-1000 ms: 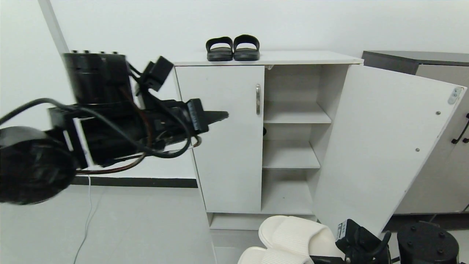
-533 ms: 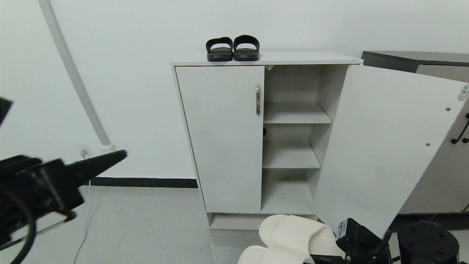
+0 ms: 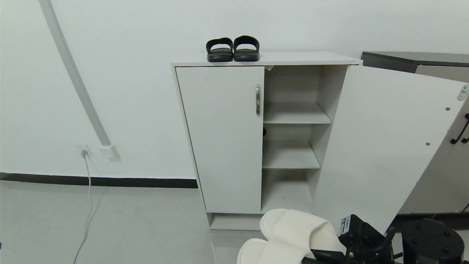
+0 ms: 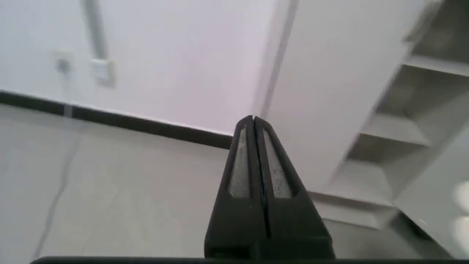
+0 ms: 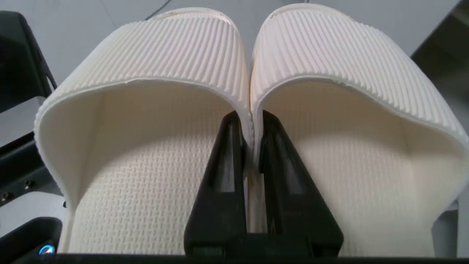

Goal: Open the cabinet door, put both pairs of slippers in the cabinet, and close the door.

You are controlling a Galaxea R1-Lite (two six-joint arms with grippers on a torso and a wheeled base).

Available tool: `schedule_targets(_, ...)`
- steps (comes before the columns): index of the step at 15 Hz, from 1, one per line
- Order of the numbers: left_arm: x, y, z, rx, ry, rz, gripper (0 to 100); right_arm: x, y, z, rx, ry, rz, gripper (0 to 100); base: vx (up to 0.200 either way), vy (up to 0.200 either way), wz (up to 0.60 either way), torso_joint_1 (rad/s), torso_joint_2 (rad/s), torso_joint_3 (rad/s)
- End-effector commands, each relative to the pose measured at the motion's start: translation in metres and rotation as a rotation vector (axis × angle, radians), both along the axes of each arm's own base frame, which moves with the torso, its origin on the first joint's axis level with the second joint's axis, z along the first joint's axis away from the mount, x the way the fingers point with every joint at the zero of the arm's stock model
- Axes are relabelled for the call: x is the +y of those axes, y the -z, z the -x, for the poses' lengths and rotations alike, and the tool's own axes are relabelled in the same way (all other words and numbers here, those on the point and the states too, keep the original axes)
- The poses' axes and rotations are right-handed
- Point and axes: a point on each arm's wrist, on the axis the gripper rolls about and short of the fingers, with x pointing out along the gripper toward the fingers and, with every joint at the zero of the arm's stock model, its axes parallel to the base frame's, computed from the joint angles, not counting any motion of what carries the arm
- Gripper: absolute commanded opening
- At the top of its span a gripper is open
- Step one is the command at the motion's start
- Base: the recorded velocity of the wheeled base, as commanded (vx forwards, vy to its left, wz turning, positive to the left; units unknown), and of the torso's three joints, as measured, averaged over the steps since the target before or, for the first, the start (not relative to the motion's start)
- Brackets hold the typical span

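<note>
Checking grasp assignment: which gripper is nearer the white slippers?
Right. The right gripper is shut on the white slippers, fingers pinching their adjoining walls. The left gripper is shut, empty, well apart, pointing toward the base of the cabinet.

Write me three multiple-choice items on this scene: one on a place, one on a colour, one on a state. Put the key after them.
1. Where do the black slippers sit?
A. On top of the cabinet
B. On its middle shelf
C. On the floor

2. What colour is the pair held by the right gripper?
A. Black
B. Cream white
C. Blue

3. How does the cabinet's right door stand?
A. Shut
B. Swung open
C. Off its hinges

Key:
1 A, they stand side by side on the top board.
2 B, the ribbed cream slippers are clamped in it by their inner edges.
3 B, the shelves show beside it.
</note>
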Motion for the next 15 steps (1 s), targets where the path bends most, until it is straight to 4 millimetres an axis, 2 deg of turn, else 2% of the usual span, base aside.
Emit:
schedule_targets(1, 0.003, 0.024, 0.022, -0.078, -0.080, 0.000, 0, 0.001, 0.003, 0.000, 0.009, -0.004, 0.009, 0, 0.000, 0.000, 0.00, 0.000, 0.00, 0.000)
schedule_targets(4, 0.001, 0.043, 0.036, -0.097, -0.187, -0.005, 0, 0.002, 0.004, -0.002, 0.010, 0.003, 0.014, 0, 0.000, 0.000, 0.00, 0.000, 0.00, 0.000)
schedule_targets(6, 0.001, 0.057, 0.035, -0.061, -0.206, -0.037, 0, 0.003, 0.005, -0.003, 0.004, 0.038, 0.027, 0, 0.000, 0.000, 0.00, 0.000, 0.00, 0.000)
schedule_targets(8, 0.001, 0.065, 0.037, -0.068, -0.127, -0.073, 0, 0.005, 0.006, -0.006, 0.003, 0.043, 0.022, 0, 0.000, 0.000, 0.00, 0.000, 0.00, 0.000)
schedule_targets(12, -0.004, 0.070, 0.038, -0.053, 0.155, -0.127, 0, 0.010, 0.010, -0.010, 0.010, 0.049, 0.027, 0, 0.000, 0.000, 0.00, 0.000, 0.00, 0.000)
schedule_targets(13, -0.005, 0.070, 0.038, -0.053, 0.166, -0.145, 0, 0.010, 0.009, -0.011, 0.006, 0.055, 0.026, 0, 0.000, 0.000, 0.00, 0.000, 0.00, 0.000)
schedule_targets(15, -0.005, 0.070, 0.038, -0.052, 0.169, -0.148, 0, 0.022, 0.008, -0.025, -0.032, 0.162, 0.024, 0, 0.000, 0.000, 0.00, 0.000, 0.00, 0.000)
